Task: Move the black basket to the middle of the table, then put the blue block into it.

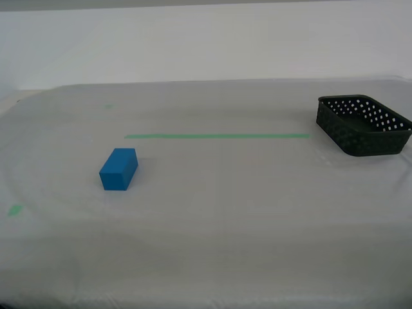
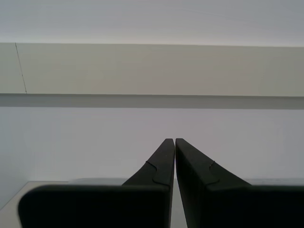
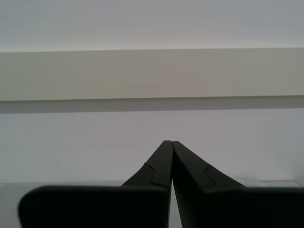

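Note:
The black basket (image 1: 363, 125) sits at the exterior view's right edge of the table (image 1: 219, 212), just past the end of the green tape line (image 1: 217, 136). The blue block (image 1: 118, 168) lies on the cloth at the exterior view's left, below the tape line. Neither arm shows in the exterior view. My first gripper (image 3: 170, 142) is shut and empty, facing the white wall. My second gripper (image 2: 174, 140) is shut and empty, also facing the wall. Neither wrist view shows the basket or the block.
Small green tape bits lie on the cloth at the far left (image 1: 108, 107) and near left (image 1: 14, 210). A white wall stands behind the table. The cloth between block and basket is bare apart from the tape line.

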`<state>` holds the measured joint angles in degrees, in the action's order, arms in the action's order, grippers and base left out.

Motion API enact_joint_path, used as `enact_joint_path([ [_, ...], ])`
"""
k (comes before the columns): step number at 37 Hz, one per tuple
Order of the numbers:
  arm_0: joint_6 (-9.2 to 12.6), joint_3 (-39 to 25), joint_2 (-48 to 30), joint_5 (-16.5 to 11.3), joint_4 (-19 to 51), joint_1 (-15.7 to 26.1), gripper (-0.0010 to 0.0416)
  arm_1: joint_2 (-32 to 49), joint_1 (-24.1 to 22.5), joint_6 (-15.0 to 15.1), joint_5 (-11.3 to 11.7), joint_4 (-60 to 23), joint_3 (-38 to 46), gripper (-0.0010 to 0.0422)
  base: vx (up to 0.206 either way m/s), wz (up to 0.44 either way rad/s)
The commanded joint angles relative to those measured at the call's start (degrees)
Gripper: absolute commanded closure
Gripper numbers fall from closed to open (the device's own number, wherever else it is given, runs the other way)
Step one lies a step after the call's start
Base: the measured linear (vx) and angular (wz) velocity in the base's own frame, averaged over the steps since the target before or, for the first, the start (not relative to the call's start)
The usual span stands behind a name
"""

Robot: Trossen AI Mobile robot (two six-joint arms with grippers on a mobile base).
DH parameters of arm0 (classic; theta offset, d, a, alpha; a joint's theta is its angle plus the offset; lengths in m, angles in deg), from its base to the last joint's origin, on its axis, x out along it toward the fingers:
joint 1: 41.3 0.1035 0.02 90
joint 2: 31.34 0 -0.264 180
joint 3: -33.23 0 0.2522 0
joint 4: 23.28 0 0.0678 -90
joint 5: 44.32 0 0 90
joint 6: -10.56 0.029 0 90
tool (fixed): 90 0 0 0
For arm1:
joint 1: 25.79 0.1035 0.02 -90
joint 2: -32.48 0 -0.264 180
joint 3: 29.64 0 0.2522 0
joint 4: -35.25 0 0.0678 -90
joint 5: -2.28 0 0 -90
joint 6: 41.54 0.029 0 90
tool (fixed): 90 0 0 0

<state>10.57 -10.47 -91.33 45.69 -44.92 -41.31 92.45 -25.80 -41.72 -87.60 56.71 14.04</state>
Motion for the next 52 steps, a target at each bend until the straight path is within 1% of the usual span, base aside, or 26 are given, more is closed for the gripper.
enact_joint_path([
  [1, 0.0, 0.0, 0.0, 0.0, -0.1, 0.0, 0.0406, 0.0, 0.0, 0.2, 0.0, 0.2, 0.1, 0.0412, 0.000, 0.000],
  [52, 0.0, 0.0, 0.0, 0.0, -0.2, 0.0, 0.0405, 0.0, 0.0, 0.2, 0.0, 0.2, 0.1, 0.0412, 0.000, 0.000],
])
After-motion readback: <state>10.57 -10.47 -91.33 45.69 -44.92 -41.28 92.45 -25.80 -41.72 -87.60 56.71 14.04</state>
